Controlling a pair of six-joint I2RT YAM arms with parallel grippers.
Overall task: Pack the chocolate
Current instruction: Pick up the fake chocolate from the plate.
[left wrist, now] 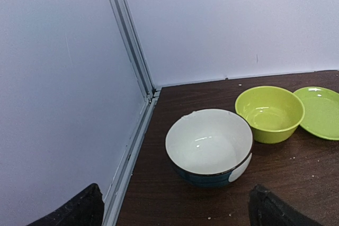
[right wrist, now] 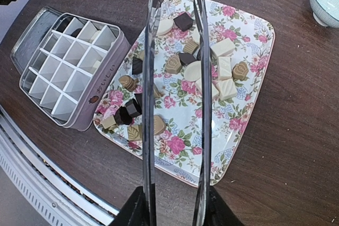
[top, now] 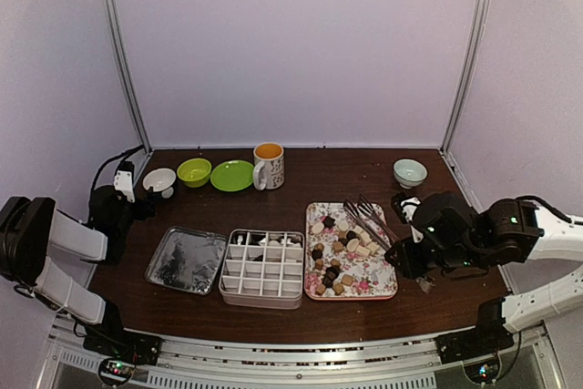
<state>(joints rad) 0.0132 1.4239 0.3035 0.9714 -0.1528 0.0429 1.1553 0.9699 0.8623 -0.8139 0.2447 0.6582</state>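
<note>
Right pincer (right wrist: 172, 205) grips tongs (right wrist: 150, 78), angled down over the chocolate (right wrist: 189, 71).

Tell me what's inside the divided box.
The box shows mostly empty white cells; what look like a few pale chocolates sit in its far row. Cell walls hide some floors, so more may be there.

Some chocolate (right wrist: 193, 71) partly behind tongs (right wrist: 150, 78)
</note>
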